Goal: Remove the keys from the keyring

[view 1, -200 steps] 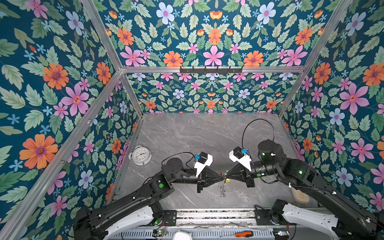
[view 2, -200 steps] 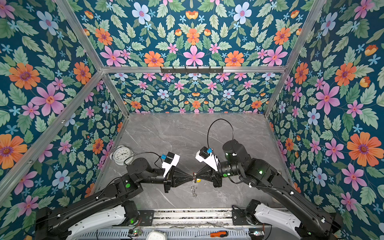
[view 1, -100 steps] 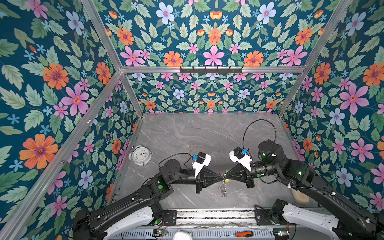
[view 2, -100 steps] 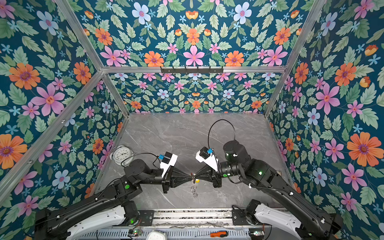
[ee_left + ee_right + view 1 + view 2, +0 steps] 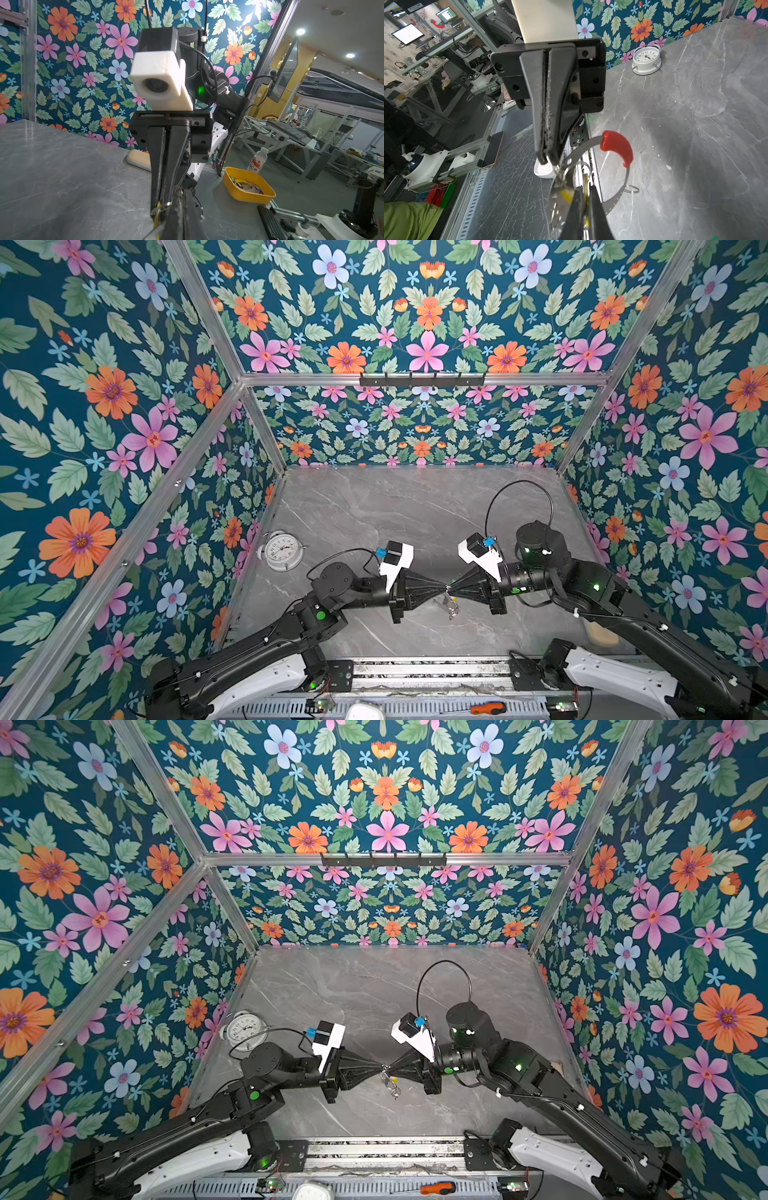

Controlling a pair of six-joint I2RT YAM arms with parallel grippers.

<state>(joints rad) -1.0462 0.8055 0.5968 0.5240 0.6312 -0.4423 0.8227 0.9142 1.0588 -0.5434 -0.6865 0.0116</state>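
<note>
Metal keyring [image 5: 615, 145], likely light and slippery, is dangling well apart from the alarm clock [image 5: 646, 60], left gripper [image 5: 548, 161] pinching a split ring [image 5: 554, 170], right gripper [image 5: 585, 191] pinching the yellow key [image 5: 566, 195] by its grippier plastic head.

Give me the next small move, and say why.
Probably ease the right claw a little away from the left claw, turning the yellow key along the split ring. Both claws are shut, tip to tip above the table. The left pinches the split ring, the right pinches the key, and the keyring hangs between them, so the key looks not yet off.
</note>
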